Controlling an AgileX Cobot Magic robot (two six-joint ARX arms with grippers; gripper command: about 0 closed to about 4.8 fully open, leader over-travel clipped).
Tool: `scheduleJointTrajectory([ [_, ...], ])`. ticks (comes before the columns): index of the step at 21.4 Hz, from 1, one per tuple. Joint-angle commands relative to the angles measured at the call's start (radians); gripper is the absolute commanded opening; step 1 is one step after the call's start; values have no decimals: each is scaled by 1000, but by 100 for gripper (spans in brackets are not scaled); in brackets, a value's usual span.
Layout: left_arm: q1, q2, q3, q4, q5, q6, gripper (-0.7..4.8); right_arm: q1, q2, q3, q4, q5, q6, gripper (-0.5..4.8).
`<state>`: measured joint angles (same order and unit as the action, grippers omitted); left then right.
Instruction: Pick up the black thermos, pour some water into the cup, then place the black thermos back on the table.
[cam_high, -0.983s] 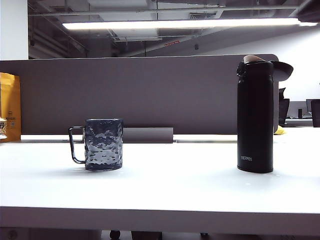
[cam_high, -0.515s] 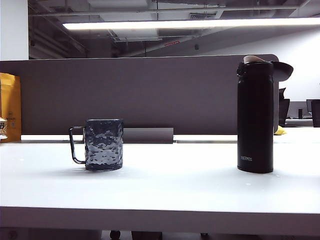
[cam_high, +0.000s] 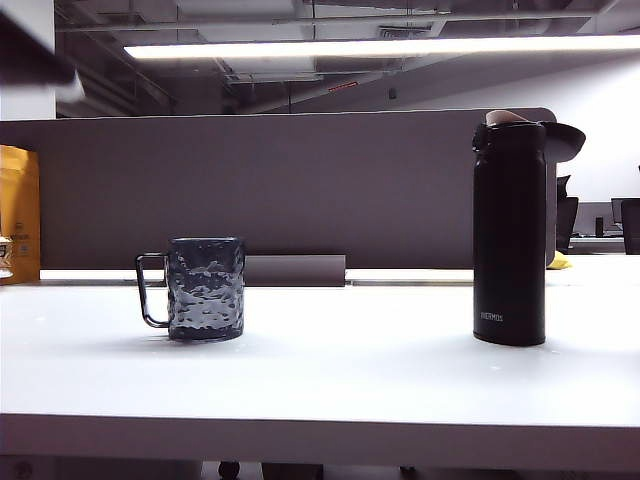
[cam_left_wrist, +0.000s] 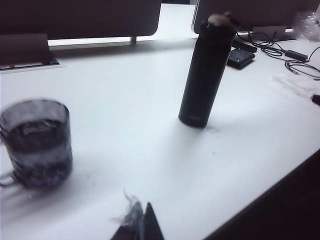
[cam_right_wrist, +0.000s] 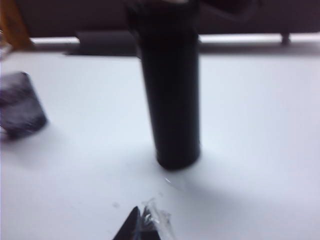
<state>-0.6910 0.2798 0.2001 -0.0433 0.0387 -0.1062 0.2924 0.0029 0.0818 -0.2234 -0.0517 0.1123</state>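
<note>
Grey partition, yellow bag, cables, dark wallet

Open table lies between cup and black thermos; grey partition blocks behind.

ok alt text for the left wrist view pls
A tall black thermos stands upright on a white table, apart from a blurred dark glass cup. The left gripper, jaws shut and holding nothing, pokes in at the near edge.
</note>
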Motion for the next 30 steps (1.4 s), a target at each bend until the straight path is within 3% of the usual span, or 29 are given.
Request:
scheduleJointTrajectory([
  [1, 2, 0, -101, 115, -27, -7, -5, 2, -1, -27, 18, 11, -1, -9],
  [5, 1, -4, -193, 163, -27, -45, -5, 2, -1, -53, 14, 5, 0, -9],
  [10, 1, -3, -192, 111, -69, -47, -5, 2, -1, -58, -5, 8, 0, -9],
  [25, 3, -12, -192, 105, -65, -51, -2, 1, -1, -58, -4, 8, -1, -1],
  [30, 88, -68, -191, 99, -21, -51, -2, 0, -1, -59, 0, 9, -1, -1],
])
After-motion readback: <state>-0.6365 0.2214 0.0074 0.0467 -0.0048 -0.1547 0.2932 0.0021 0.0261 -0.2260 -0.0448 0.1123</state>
